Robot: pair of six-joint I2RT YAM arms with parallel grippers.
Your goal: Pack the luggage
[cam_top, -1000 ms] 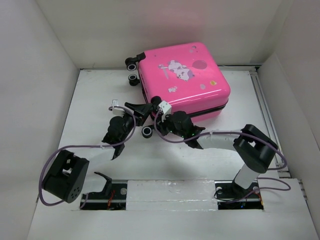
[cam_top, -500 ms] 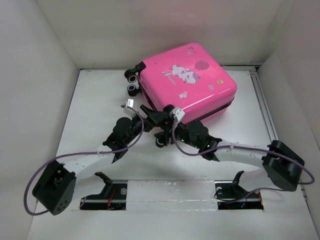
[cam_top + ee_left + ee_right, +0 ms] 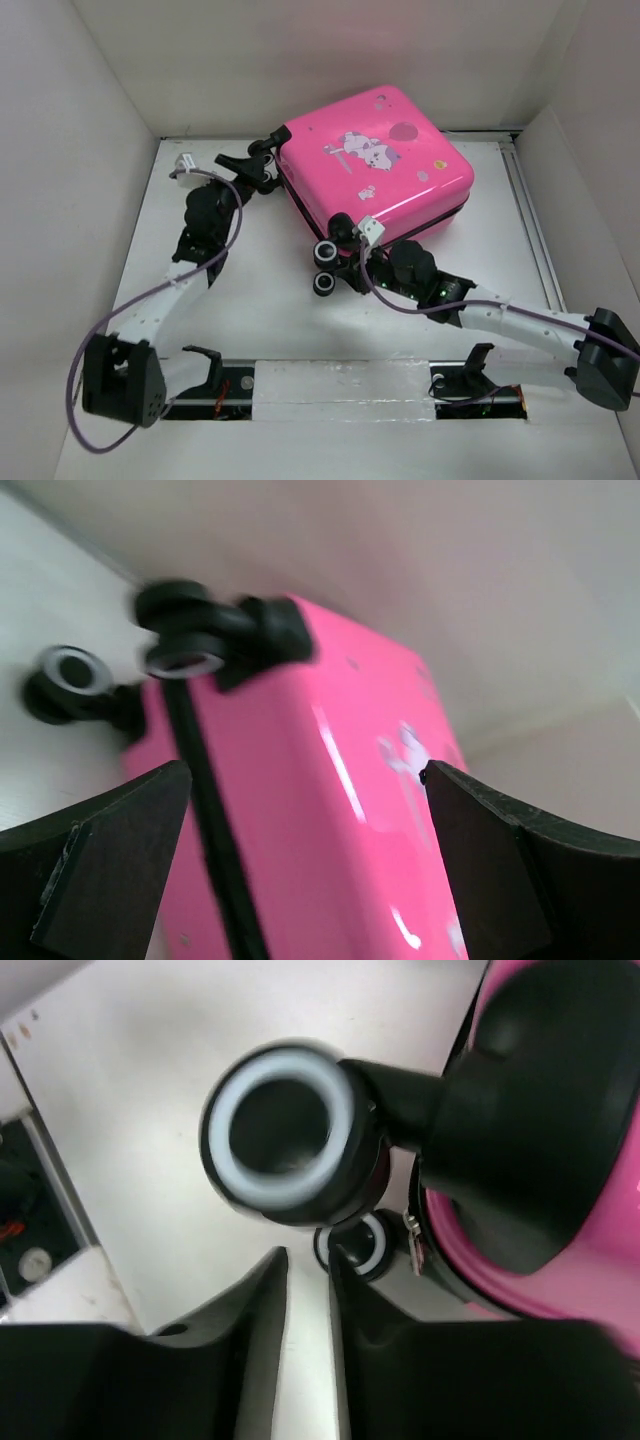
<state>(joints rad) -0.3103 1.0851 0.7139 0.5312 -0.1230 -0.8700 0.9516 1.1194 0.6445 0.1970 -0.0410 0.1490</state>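
Left wrist view: my left gripper (image 3: 305, 780) stands wide apart, clamping nothing, with the hot-pink glossy hard-shell suitcase (image 3: 330, 810) straight ahead. My right gripper (image 3: 308, 1260) shows a narrow, empty gap just below a round black-and-white wheel (image 3: 278, 1135). From above, the closed suitcase lies flat at twelve o'clock on the white table (image 3: 270, 310), rounded corners, cartoon print up, black zipper band along its side.

Our left arm (image 3: 160, 300) reaches far forward, left gripper (image 3: 252, 165) fingers (image 3: 110, 860) spread wide. Our right arm (image 3: 520, 322) lies low, stretched toward centre, right gripper (image 3: 345, 265) fingers (image 3: 240, 1350) nearly together, with a thin gap.
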